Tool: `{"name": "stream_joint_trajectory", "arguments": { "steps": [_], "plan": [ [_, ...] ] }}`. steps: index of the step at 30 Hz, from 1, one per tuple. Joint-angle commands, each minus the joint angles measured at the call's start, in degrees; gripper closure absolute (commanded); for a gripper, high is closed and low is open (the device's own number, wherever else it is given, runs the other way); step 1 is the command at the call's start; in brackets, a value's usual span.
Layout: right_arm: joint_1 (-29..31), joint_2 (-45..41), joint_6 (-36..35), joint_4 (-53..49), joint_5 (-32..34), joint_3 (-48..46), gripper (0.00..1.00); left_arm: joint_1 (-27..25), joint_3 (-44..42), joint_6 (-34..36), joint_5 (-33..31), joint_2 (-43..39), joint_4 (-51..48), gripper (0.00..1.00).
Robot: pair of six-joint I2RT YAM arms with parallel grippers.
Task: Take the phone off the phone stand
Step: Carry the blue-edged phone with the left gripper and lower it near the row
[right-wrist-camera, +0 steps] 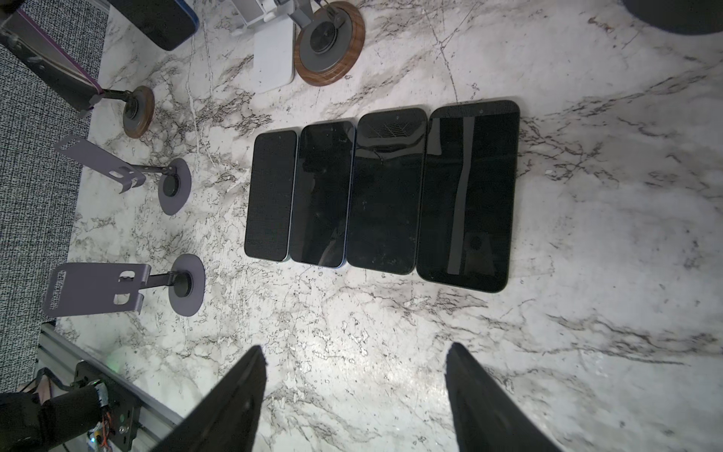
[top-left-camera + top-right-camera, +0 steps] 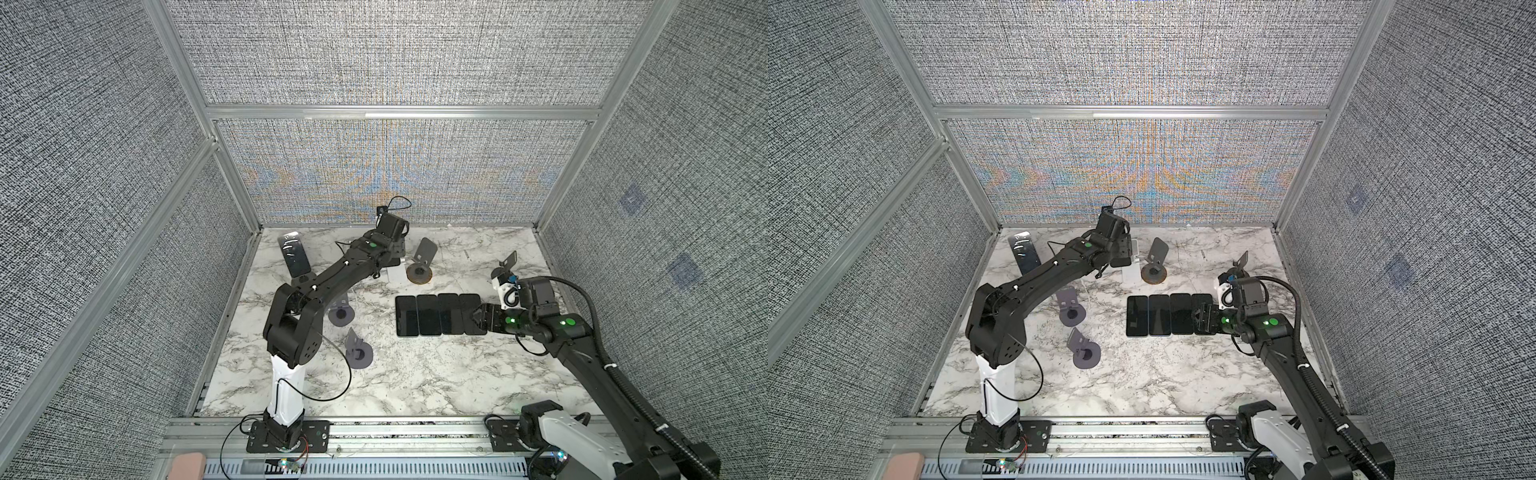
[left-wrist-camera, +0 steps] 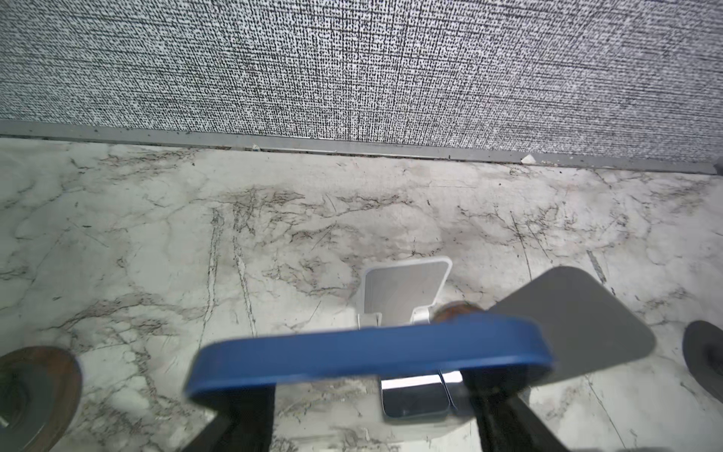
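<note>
Phone point(image 3: 367, 352) — blue-edged — is clamped between the widely spread left fingers point(image 3: 246, 418), just beside the white stand point(image 3: 403, 289) near the bench's point(image 3: 117, 235) back edge. Right fingers point(image 1: 234, 403) gape empty near four flat phones point(image 1: 383, 191) — open marble around.

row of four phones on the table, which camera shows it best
The right wrist view: the row of four phones lies whole and unobstructed, screens up. In both top views the right gripper overlaps the rightmost phone. I can't make out the row in the left wrist view.

walls point(image 2: 395, 54): grey woven fabric | frame point(image 2: 399, 112): aluminium | tabletop point(image 2: 415, 374): white marble
</note>
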Motion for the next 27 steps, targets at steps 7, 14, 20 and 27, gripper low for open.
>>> {"name": "stream_joint_trajectory", "arguments": {
  "steps": [7, 14, 20, 27],
  "plan": [
    [0.1, 2.3, -0.5, 1.3, -1.8, 0.7, 0.29, -0.4, -8.3, -1.4, 9.2, -10.6, -8.4, 0.45],
    [0.0, 3.2, -1.0, 0.8, -0.6, 0.5, 0.29, -5.6, -8.3, -3.8, 5.8, -14.5, -22.0, 0.62],
    [-0.2, 2.9, -1.4, -0.2, -0.2, 0.2, 0.29, -9.1, -9.3, -5.8, 11.8, -15.7, -29.2, 0.77],
    [-0.6, 1.1, -1.0, 0.3, 0.4, -3.6, 0.29, -15.4, -12.7, -13.7, 16.6, -14.5, -32.1, 0.87]
  ]
}}
